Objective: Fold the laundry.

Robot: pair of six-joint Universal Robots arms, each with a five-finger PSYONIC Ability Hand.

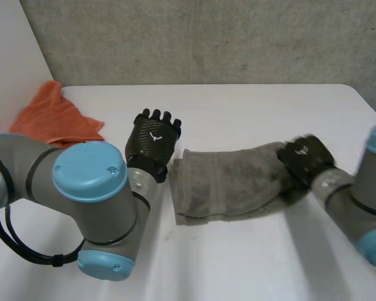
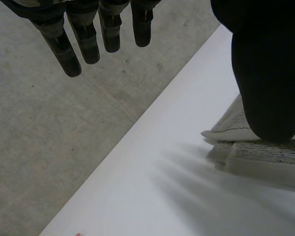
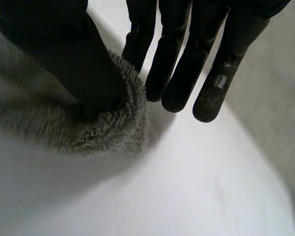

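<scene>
A grey towel [image 1: 229, 182], folded into a long band, lies across the middle of the white table [image 1: 250, 106]. My left hand [image 1: 151, 141] hovers just off the towel's left end, open, its fingers [image 2: 83, 42] straight and apart, its thumb above the towel's layered corner [image 2: 265, 157]. At the towel's right end my right hand [image 1: 307, 160] has its thumb pressed into the bunched fluffy edge [image 3: 108, 128]. Its straight fingers [image 3: 187, 64] stand close on the other side of that edge, pinching it.
An orange cloth [image 1: 53, 119] lies crumpled at the table's far left corner. A concrete wall [image 1: 207, 37] runs behind the table. Bare tabletop lies in front of the towel and beyond it.
</scene>
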